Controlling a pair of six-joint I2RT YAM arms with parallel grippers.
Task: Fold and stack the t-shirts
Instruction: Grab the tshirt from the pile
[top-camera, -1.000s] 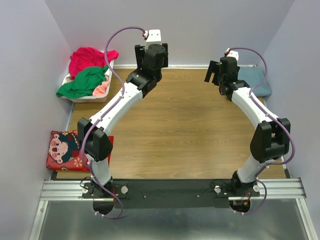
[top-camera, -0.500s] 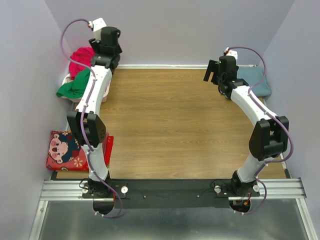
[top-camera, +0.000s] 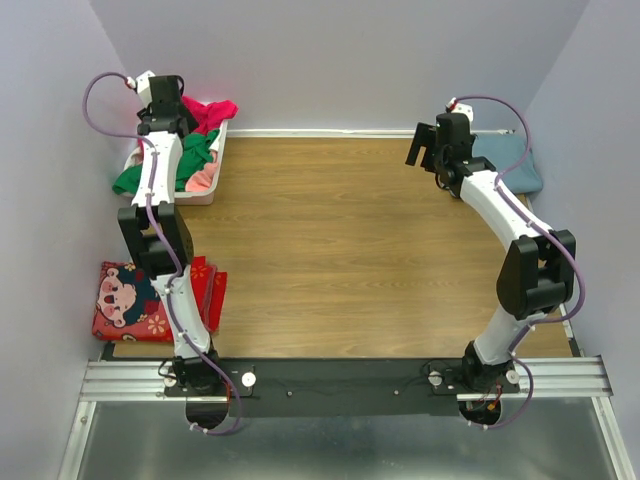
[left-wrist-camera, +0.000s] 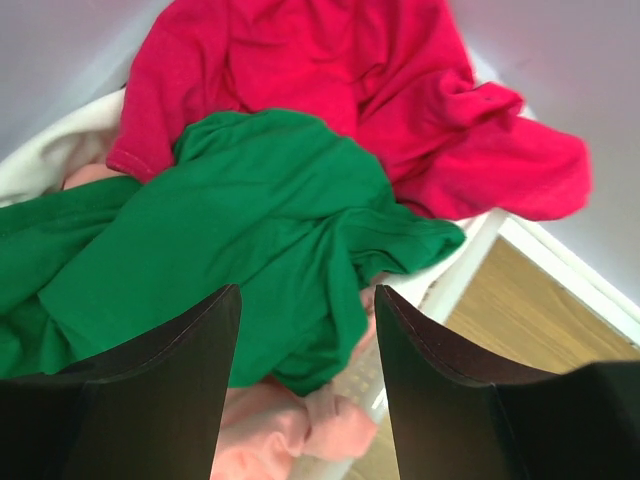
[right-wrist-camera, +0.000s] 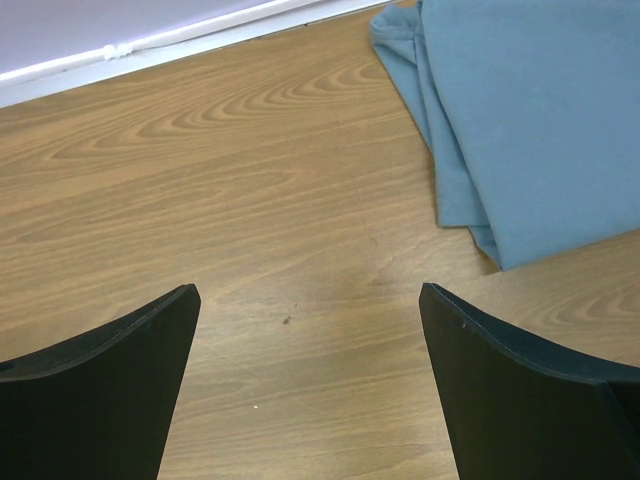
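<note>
A bright green t-shirt (left-wrist-camera: 240, 220) lies crumpled in the white basket (left-wrist-camera: 470, 250), on top of a magenta-red t-shirt (left-wrist-camera: 330, 70) and a pale pink one (left-wrist-camera: 270, 430). My left gripper (left-wrist-camera: 308, 300) is open and empty, hovering just above the green shirt's lower fold. In the top view it (top-camera: 165, 120) is over the basket (top-camera: 195, 195) at the back left. A dusty blue-grey t-shirt (right-wrist-camera: 540, 110) lies folded at the back right (top-camera: 515, 165). My right gripper (right-wrist-camera: 310, 295) is open and empty above bare wood, left of that shirt.
A red cushion with a cartoon print (top-camera: 140, 300) lies at the table's left edge near the left arm's base. The wooden table (top-camera: 330, 240) is bounded by lilac walls at the back and both sides.
My left arm has swung from the back middle of the table leftward to over the basket. My right arm has hardly moved.
</note>
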